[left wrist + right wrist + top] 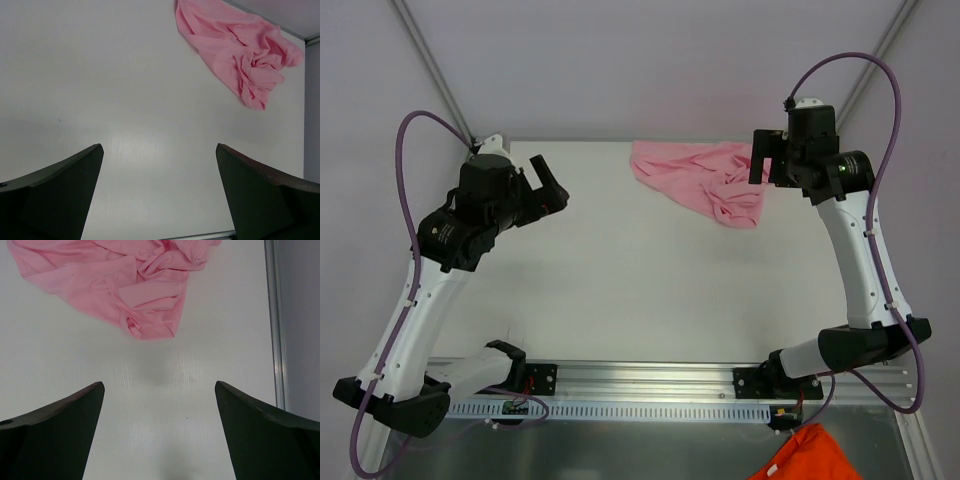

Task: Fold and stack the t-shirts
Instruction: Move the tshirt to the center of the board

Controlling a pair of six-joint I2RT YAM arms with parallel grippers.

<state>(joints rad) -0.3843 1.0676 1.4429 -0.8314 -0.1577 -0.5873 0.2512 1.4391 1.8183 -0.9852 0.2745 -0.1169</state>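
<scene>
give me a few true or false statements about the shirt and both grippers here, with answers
1. The pink t-shirt lies crumpled at the far right of the table. True.
2. The left gripper is shut on the shirt. False: it is open and empty, over bare table.
3. The right gripper is open, high above the table. True.
4. The shirt is folded flat. False: it is bunched and wrinkled.
5. An orange cloth lies on the pink shirt. False: it lies near the right arm's base.
</scene>
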